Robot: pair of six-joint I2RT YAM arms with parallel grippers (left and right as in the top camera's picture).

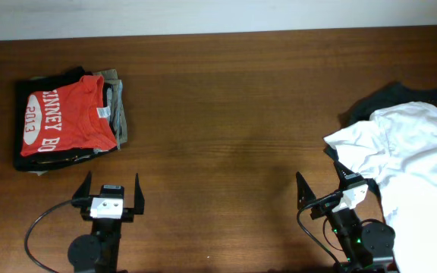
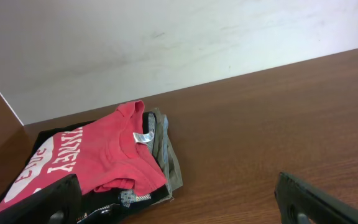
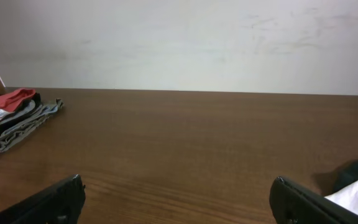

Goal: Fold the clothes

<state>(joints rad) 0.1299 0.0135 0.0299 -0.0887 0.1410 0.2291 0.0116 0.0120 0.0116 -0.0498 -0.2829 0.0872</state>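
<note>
two end effectors, both with fingers spread wide and holding nothing. my left end effector (image 1: pixel 112 188) sits near the front edge of the counter (image 1: pixel 226 114), below a pile (image 1: pixel 116 106) topped by a red shirt (image 1: pixel 65 117). my right end effector (image 1: pixel 322 182) sits just beside the near corner of the white shirt (image 1: pixel 423 163). that shirt lies in a loose, rumpled heap at the far right, partly over a dark garment (image 1: pixel 385 98) and running off the overhead view. by my reading no fold is made yet. it has to be pulled to the open middle, spread flat, then folded.
</note>
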